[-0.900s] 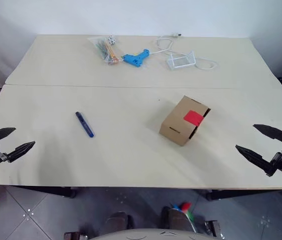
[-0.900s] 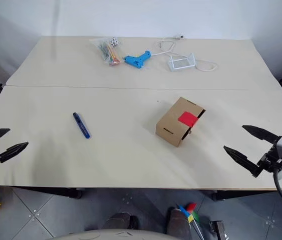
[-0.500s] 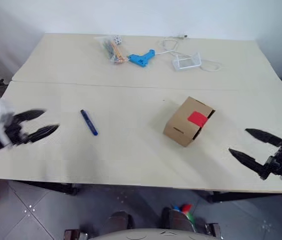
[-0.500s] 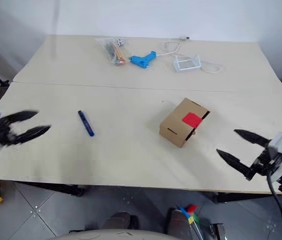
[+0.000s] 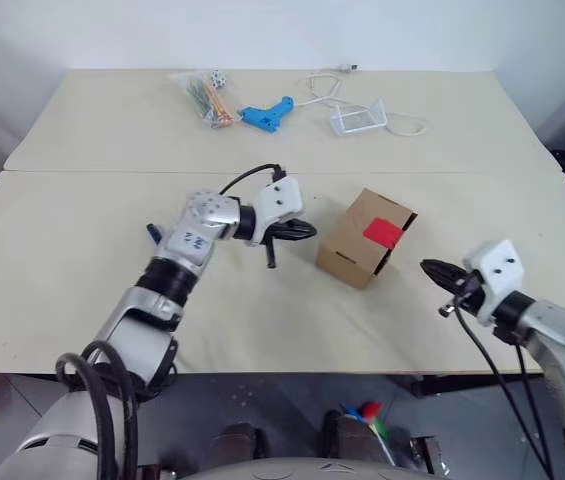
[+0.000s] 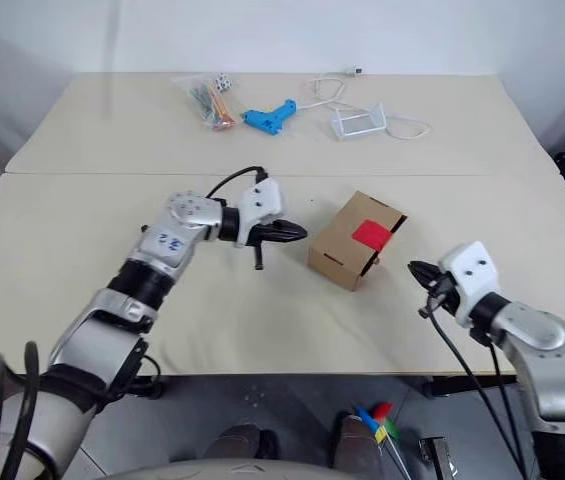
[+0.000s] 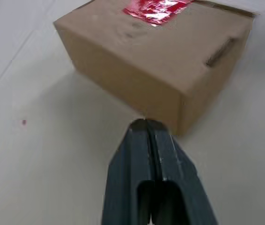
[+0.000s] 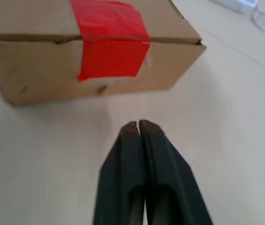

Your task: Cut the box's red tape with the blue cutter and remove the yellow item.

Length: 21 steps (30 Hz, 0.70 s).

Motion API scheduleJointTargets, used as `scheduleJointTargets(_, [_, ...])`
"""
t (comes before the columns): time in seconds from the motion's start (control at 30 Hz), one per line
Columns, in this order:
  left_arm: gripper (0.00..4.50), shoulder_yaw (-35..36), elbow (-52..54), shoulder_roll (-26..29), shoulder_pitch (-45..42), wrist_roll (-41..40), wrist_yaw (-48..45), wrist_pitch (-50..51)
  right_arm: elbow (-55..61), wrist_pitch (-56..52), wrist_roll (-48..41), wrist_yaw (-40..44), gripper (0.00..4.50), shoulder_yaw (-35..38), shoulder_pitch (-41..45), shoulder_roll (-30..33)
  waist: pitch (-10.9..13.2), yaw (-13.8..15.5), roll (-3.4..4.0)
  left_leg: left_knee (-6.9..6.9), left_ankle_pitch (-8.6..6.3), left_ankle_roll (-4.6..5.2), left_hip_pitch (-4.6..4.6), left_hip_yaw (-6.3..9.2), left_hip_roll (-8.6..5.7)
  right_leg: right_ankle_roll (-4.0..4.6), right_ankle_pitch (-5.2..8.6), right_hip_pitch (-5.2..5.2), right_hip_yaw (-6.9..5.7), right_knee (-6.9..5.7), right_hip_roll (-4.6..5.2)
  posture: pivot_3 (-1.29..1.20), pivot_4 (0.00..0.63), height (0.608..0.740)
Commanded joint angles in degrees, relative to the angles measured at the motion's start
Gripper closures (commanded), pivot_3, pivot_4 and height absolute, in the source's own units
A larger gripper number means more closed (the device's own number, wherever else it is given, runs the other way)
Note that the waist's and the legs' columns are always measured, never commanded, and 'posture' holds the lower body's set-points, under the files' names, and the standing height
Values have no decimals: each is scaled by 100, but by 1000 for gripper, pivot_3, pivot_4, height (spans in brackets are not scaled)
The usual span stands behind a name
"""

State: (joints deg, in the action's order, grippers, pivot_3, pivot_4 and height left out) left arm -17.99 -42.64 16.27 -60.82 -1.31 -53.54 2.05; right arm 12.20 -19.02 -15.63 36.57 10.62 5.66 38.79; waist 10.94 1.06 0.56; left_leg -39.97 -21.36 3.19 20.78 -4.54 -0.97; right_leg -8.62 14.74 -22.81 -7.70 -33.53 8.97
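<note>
- Box (image 5: 367, 238) sits mid-table (image 5: 262, 330), flaps down, slot side facing you.
- Red tape (image 5: 383, 232) is whole across the top seam and down the side wall. No slit or lifted edge in the R wrist view, so I judge the cut not started.
- Yellow item: presumably inside the sealed box, so removal is pending too.
- Blue cutter (image 5: 150, 233): just a sliver peeks out at the far side of your L forearm, flat on the table and well apart from the box. Nothing is gripping it.
- L gripper (image 5: 307, 230): fingers pressed together and empty, tip aimed at the box's near corner, just beside it but not touching.
- R gripper (image 5: 427, 268): also clenched on nothing, pointing at the taped side from the other flank, with a gap between tip and box.
- Progress, as I read it: approx nil. Both arms flank the box, but the tool isn't in hand.
- Left to do: go back for the cutter, pick it up, slice the tape, open the flaps, take the item out.
- Far-edge clutter (light-blue gun tool (image 5: 268, 113), bag of sticks (image 5: 207, 97)) is well clear of the work.
</note>
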Motion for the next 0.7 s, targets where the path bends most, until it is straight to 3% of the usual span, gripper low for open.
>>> scheduleJointTargets(0.03, [4489,80,-391,-213,-155,157,116,-239,-158,-100,264,-345,4453,-255,387,-216,0,4,0,-2,0,0,1,-3,0,0,0,0,-1,0,0,0,150,740])
scheduleJointTargets(0.17, [4489,-8,104,-309,151,36,-482,-65,-550,88,412,-297,4453,-692,1011,-565,0,12,1,-23,1,2,35,-1,3,0,0,-20,-6,-2,0,0,150,740])
scheduleJointTargets(0.33, [4489,29,1703,139,857,-314,-1285,1063,-1268,323,436,271,4453,-1185,1979,-851,0,-42,2,-23,2,3,38,11,7,0,0,-28,-4,-8,0,0,150,740])
scheduleJointTargets(0.7, [4489,417,4040,670,1929,-585,-847,2389,-3360,1259,809,1474,4453,-1806,3166,-1042,1,-114,7,-32,2,2,50,47,29,-1,-1,-31,-5,-24,0,0,150,740])
